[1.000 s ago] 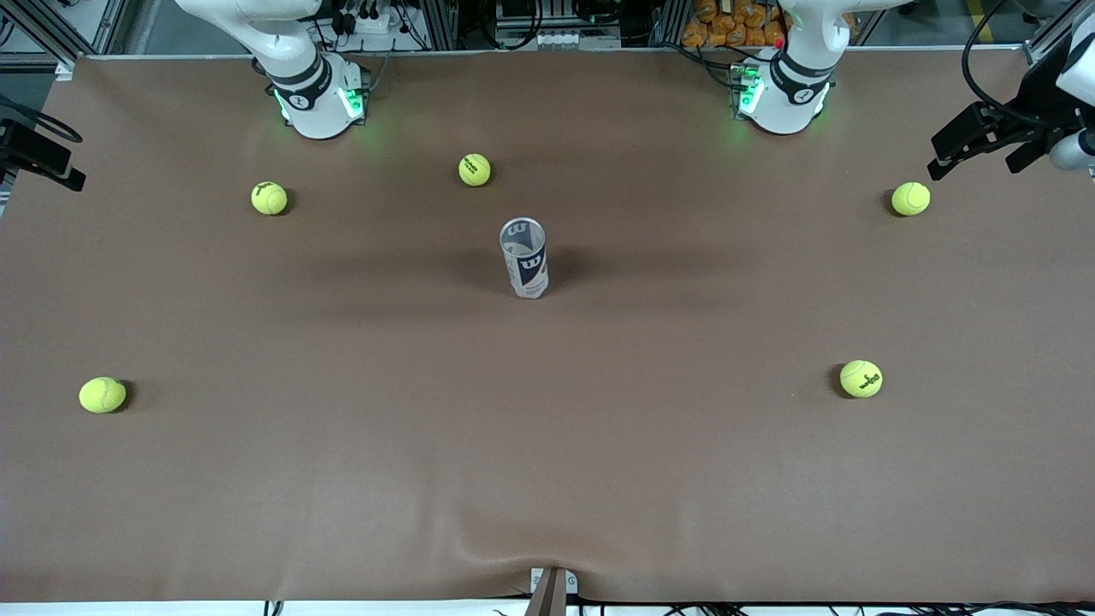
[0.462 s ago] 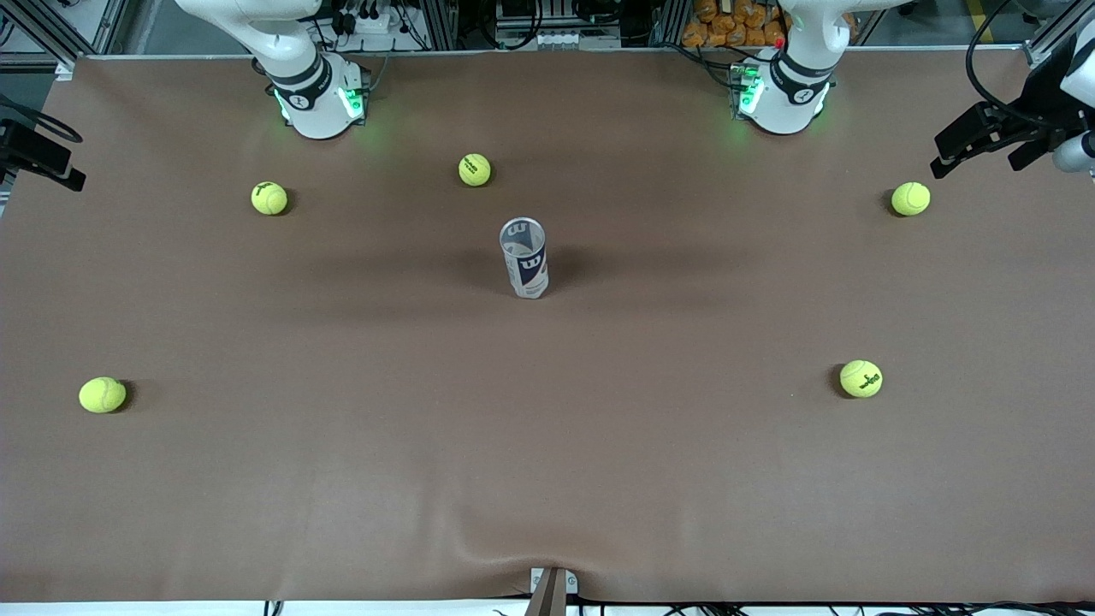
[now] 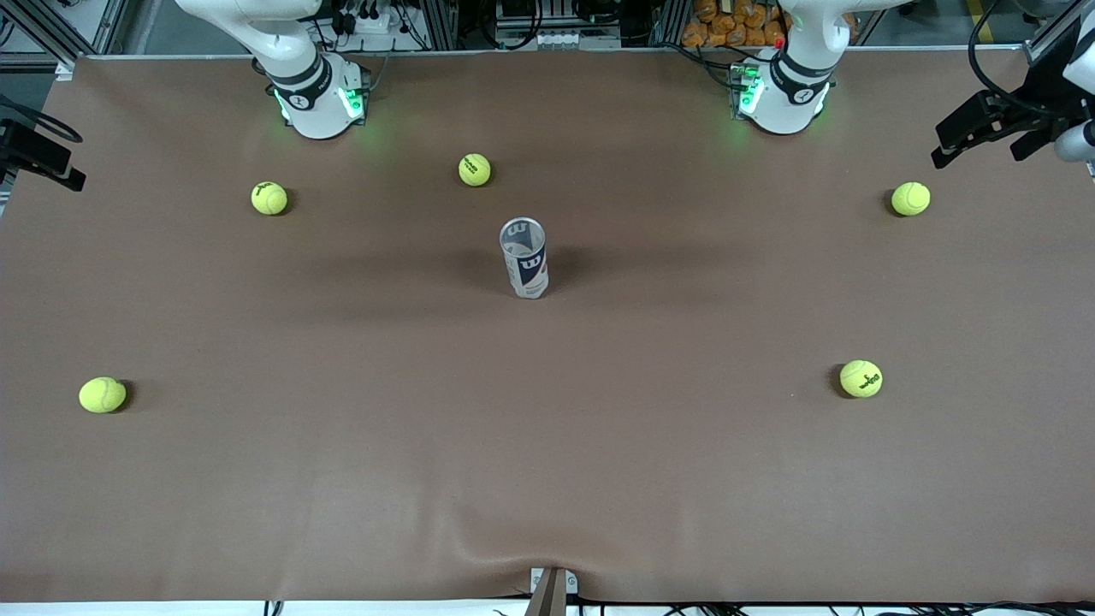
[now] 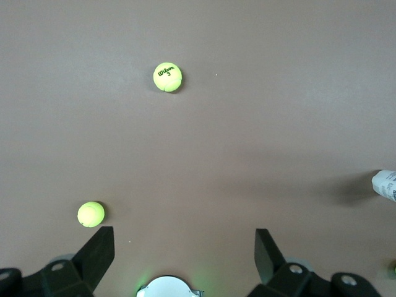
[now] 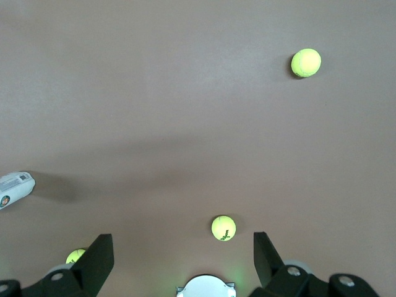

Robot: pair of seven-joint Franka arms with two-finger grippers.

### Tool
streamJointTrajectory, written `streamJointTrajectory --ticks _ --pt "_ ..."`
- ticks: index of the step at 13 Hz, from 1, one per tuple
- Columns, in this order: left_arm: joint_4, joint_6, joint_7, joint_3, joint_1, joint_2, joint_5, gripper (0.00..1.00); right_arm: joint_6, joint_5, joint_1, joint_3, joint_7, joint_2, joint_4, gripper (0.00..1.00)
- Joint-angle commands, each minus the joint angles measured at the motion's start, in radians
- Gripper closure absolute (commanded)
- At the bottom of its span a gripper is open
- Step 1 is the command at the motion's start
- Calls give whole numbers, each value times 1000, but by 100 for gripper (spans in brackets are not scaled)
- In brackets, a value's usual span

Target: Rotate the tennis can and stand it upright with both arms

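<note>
The tennis can (image 3: 525, 261) stands upright in the middle of the table, its open metal rim up and its navy "W" label facing the front camera. A sliver of it shows at the edge of the left wrist view (image 4: 385, 184) and of the right wrist view (image 5: 15, 187). My left gripper (image 4: 184, 239) is open and empty, held high over the left arm's end of the table (image 3: 943, 152). My right gripper (image 5: 182, 243) is open and empty, high over the right arm's end (image 3: 73, 177). Both are far from the can.
Several yellow-green tennis balls lie scattered on the brown table: one near the can toward the bases (image 3: 475, 169), two toward the right arm's end (image 3: 269, 198) (image 3: 103, 394), two toward the left arm's end (image 3: 910, 198) (image 3: 861, 378).
My left gripper has drifted slightly upward at the table's end. The can, the balls and the right arm have not moved.
</note>
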State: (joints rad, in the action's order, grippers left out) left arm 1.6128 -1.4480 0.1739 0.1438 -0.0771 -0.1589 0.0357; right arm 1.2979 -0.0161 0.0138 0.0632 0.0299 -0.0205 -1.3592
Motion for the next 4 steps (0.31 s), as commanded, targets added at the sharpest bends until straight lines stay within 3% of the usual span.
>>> streamJointTrajectory --ticks 1,4 --pt "-30 29 -22 7 -10 13 3 0 -2 5 -2 -3 16 8 -3 0" --pt "-30 31 -16 10 -6 15 3 0 -2 5 -2 -3 16 8 -1 0"
